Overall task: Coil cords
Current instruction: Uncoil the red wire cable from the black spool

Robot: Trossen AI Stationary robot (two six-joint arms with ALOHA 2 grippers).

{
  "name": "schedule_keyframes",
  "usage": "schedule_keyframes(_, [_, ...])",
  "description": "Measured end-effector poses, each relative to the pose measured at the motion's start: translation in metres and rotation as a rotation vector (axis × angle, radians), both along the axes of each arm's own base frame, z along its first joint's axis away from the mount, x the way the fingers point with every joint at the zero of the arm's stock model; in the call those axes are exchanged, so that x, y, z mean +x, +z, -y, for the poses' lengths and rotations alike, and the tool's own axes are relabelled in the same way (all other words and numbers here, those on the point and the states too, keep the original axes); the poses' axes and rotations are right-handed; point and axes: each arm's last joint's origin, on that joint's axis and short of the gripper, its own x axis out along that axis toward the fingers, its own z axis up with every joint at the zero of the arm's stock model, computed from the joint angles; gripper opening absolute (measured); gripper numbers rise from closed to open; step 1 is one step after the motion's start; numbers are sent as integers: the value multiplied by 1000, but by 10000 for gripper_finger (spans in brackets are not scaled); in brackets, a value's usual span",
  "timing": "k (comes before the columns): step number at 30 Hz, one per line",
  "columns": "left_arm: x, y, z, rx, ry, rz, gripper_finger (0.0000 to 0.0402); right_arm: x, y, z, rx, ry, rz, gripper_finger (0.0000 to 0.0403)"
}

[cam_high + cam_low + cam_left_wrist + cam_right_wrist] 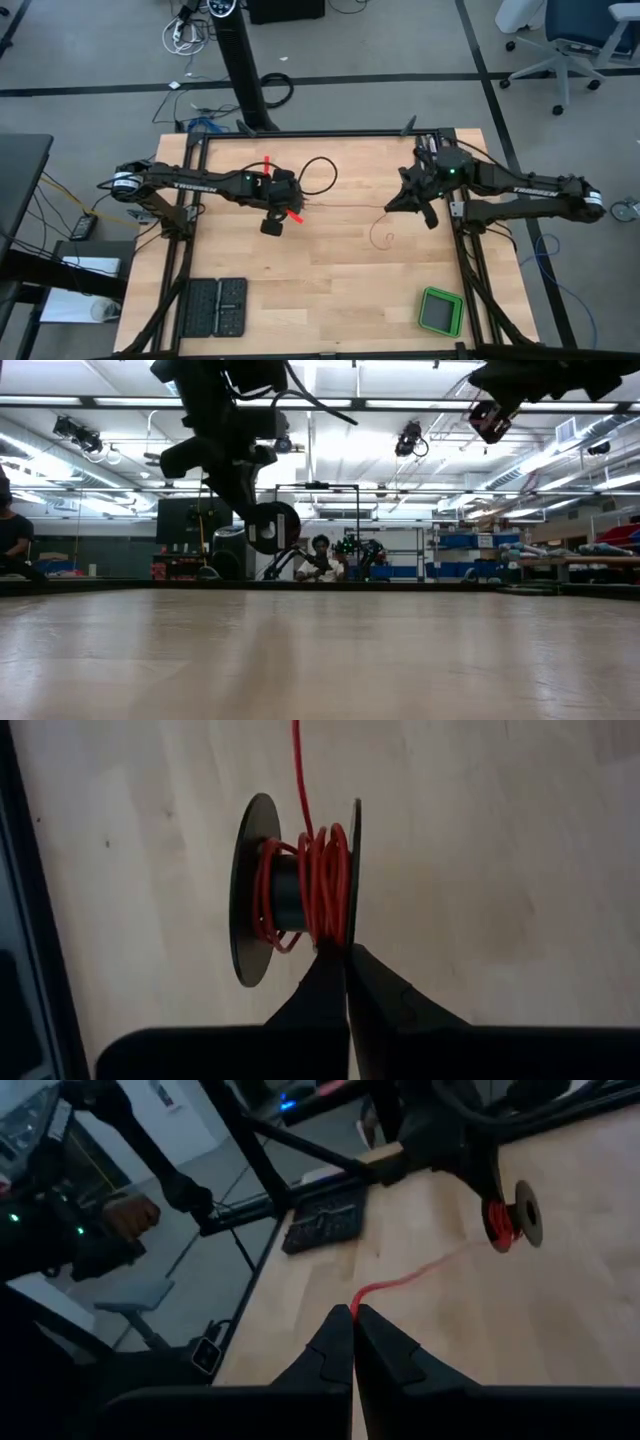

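A black spool (270,890) with the thin red cord (320,880) wound on its core hangs above the table's middle, and my left gripper (346,952) is shut on it. In the low view the spool (272,525) hangs well clear of the tabletop. From the spool the cord (345,206) runs toward the table's right to my right gripper (354,1312), which is shut on it. Past that gripper, a slack loop of the cord (381,237) lies on the wood. My left gripper pinches the rim of one spool flange (352,925) between its two fingers. The fingers slant down from the table's left. The spool is lifted clear, its axis about level. My right gripper pinches a single strand of the cord (362,1292) between its fingers, coming almost level from the table's right. The strand runs from there, nearly straight and off the table, to the spool (512,1215).
A loop of my left arm's own black cable arches in the air just beyond the spool. Two black flat trays (215,305) sit near the front left and a green box (440,310) near the front right. Black frame rails (190,230) border the wooden tabletop.
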Motion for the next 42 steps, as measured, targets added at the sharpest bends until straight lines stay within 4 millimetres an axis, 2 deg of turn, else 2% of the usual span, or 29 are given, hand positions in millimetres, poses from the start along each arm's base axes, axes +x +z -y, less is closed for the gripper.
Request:
schedule_keyframes(5, [1, 1, -1, 28, 14, 18, 0, -8, -11, -2, 27, -3, -132, 4])
schedule_keyframes(8, [4, 4, -1, 32, 16, 61, 0, -5, -22, -2, -22, -37, -169, 19])
schedule_keyframes(19, [13, 21, 0, 1, -26, 250, 0, 10, -68, -1, -26, -129, -437, 133])
schedule_keyframes(23, [20, 32, 3, -47, -102, 374, 0, 28, -71, 4, -89, -185, -319, 147])
schedule_keyframes(30, [28, 46, 6, -109, -198, 538, 0, 60, -74, 10, -214, -158, -115, 144])
schedule_keyframes(42, [32, 54, 6, -115, -230, 634, 0, 98, -93, 21, -85, -87, 46, 137])
